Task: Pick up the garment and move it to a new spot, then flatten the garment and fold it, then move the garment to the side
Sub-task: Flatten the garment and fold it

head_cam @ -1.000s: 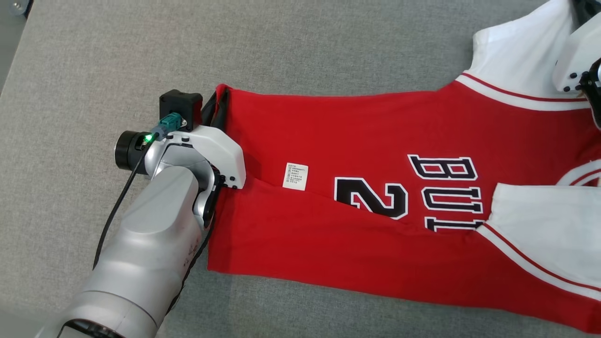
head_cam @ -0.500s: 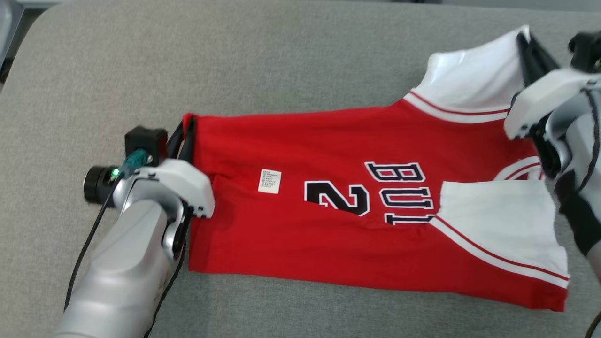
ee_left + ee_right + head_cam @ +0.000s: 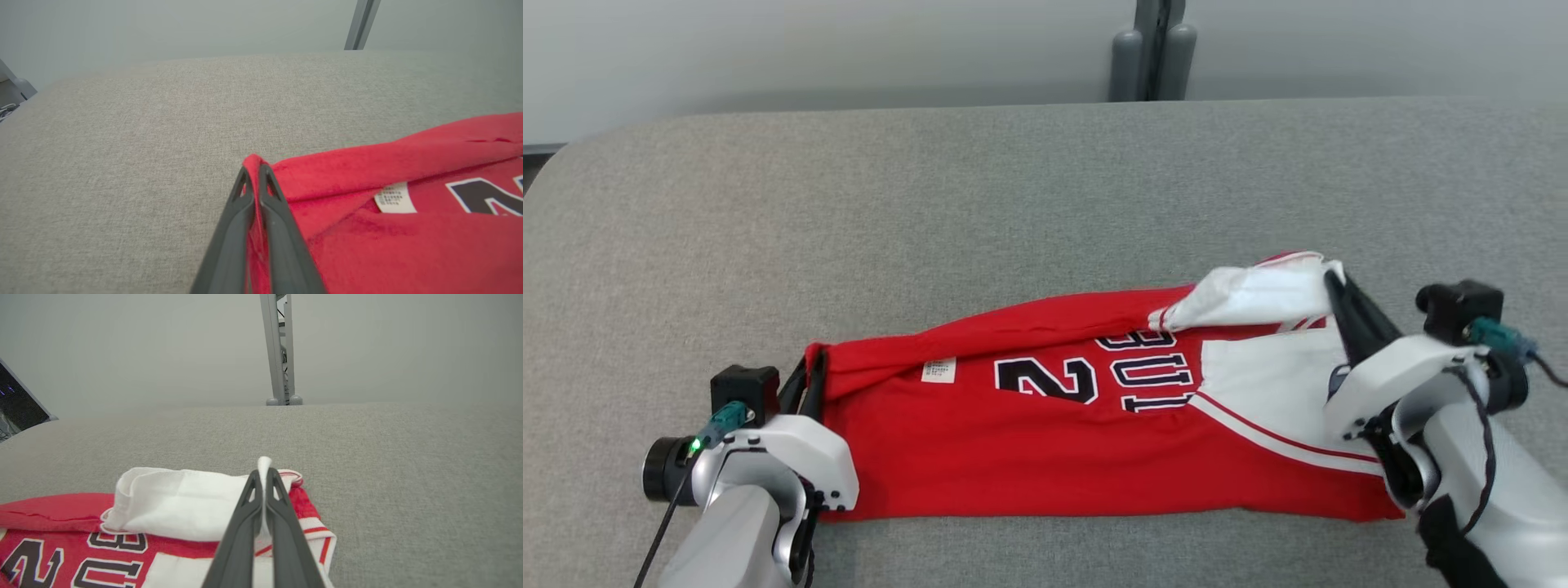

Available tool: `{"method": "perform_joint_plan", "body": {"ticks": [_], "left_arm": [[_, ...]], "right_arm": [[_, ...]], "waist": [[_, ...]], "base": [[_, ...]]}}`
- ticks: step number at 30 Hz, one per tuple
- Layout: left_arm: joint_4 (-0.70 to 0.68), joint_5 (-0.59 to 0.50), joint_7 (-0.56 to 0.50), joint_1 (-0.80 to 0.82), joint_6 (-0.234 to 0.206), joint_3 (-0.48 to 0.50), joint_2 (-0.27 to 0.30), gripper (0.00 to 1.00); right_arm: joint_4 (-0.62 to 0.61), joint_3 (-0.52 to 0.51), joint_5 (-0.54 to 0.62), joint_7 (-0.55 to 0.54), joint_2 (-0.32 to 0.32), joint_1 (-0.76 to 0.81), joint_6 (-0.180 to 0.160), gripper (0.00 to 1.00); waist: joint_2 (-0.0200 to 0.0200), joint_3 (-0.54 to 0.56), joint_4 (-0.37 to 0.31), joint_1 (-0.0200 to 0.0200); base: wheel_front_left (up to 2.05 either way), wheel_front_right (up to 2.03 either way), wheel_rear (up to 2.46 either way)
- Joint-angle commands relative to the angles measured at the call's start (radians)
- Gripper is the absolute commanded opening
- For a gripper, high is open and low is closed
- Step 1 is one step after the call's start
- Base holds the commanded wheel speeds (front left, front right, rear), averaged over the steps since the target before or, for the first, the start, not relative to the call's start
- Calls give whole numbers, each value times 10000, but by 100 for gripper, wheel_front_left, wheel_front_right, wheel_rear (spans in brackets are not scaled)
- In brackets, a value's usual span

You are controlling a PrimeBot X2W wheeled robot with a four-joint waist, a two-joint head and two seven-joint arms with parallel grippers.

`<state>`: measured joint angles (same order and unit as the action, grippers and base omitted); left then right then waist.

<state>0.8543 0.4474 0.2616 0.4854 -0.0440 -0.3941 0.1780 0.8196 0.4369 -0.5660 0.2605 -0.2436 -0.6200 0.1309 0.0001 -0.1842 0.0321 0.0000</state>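
Grey counter (image 3: 1013, 180): left tool (image 3: 812, 359) and right tool (image 3: 1333, 278), clamping the garment (image 3: 1029, 465), have drawn its far edge nearer, advancing the fold.

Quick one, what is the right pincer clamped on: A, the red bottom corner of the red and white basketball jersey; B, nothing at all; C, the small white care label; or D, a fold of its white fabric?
D: the right pincer is shut on a raised white fold of the red and white basketball jersey; the left pincer holds the red corner.
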Motion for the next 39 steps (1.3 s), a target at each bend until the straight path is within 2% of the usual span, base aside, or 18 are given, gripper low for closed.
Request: {"method": "perform_joint_plan", "body": {"ticks": [1,10,20,21,22,23,24,25,26,34,39], "left_arm": [[1,-111,39,-258,67,153,99,0],[-197,-486,41,-1160,121,792,121,0],[-479,-1115,41,-1892,120,1539,122,0],[-470,-1209,40,-1939,73,1591,105,20],[-444,-1296,40,-1996,64,1647,82,49],[-556,-1377,41,-2017,15,1716,52,100],[-677,-1475,40,-2063,-23,1784,24,100],[-743,-1574,38,-2193,-25,1838,-10,100],[-839,-1630,29,-2319,-69,1930,-66,100],[-2936,-2464,29,-3608,-843,3127,-460,100],[-3678,-2886,28,-4187,-815,3539,-823,100]], "right_arm": [[-187,19,-139,62,137,449,-3,0],[-660,-325,-182,63,497,1501,-3,0],[-869,-839,-16,64,881,2378,-3,0],[-795,-862,-41,64,932,2447,-3,0],[-730,-847,-18,64,944,2476,-3,4],[-723,-863,-3,64,948,2470,-3,40],[-714,-880,-9,64,955,2471,-3,76],[-707,-908,-7,64,938,2491,-3,94],[-728,-939,24,64,902,2509,-3,100],[-1425,-1875,361,55,793,2751,-3,100],[-851,-2046,808,-77,734,2425,-3,100]], "waist": [[-1,287,-317,0],[-1,573,-746,0],[-1,760,-882,0],[-1,759,-889,0],[-1,763,-895,0],[-1,754,-900,0],[-1,751,-899,0],[-1,758,-897,0],[-1,769,-894,0],[-1,934,-705,0],[-1,843,-444,0]], "base": [[0,0,0],[0,0,0],[0,0,0],[0,0,0],[0,0,0],[0,0,0],[0,0,0],[0,0,0],[0,0,0],[0,0,0],[0,0,0]]}}
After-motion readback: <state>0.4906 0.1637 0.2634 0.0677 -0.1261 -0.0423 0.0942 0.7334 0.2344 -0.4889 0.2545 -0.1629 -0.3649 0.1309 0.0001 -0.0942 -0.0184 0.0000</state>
